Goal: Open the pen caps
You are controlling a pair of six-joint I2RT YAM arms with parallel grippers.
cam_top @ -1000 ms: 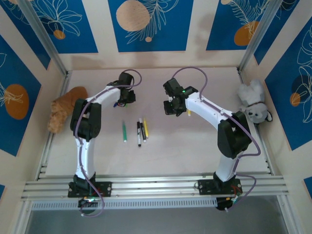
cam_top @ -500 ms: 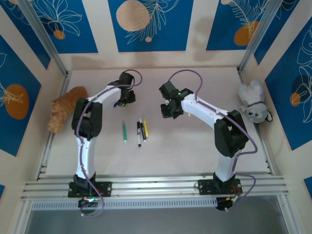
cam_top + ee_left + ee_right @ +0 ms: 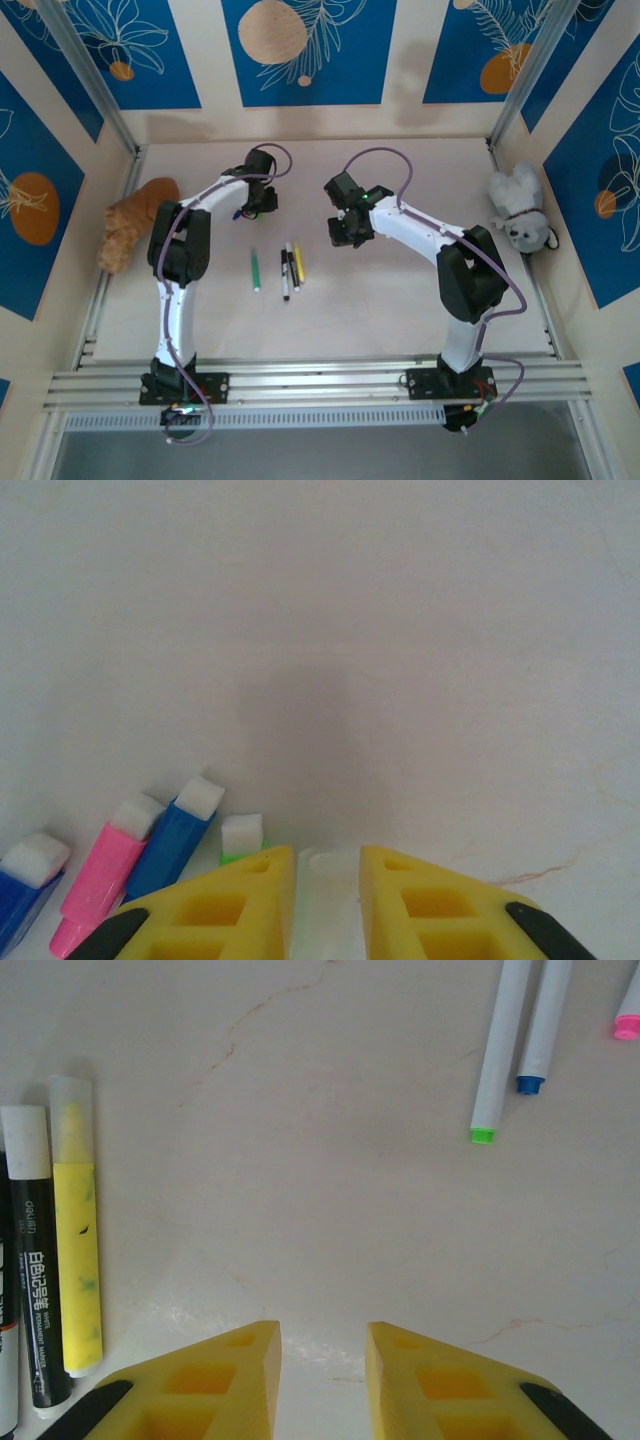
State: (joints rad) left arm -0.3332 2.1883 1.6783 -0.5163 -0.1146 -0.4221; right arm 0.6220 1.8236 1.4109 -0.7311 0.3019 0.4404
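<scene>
My left gripper (image 3: 325, 852) (image 3: 262, 205) is opening around a clear whitish pen cap (image 3: 325, 900), low over the table at the back left. Just left of its fingers lie short capped ends in green (image 3: 240, 838), blue (image 3: 178, 832) and pink (image 3: 105, 865). My right gripper (image 3: 322, 1325) (image 3: 345, 235) stands open over bare table with nothing between its fingers. To its left lie a yellow pen (image 3: 75, 1250) with a clear cap and a black pen (image 3: 38, 1280). Two white pens, one with a green end (image 3: 493, 1060) and one with a blue end (image 3: 540, 1025), lie ahead on its right. A green pen (image 3: 255, 268) lies mid-table.
An orange plush toy (image 3: 130, 225) lies at the table's left edge and a white plush toy (image 3: 520, 215) at the right edge. Aluminium rails (image 3: 320, 385) run along the near edge by the arm bases.
My right gripper has swung left toward the middle of the table. The left arm has stayed in place.
</scene>
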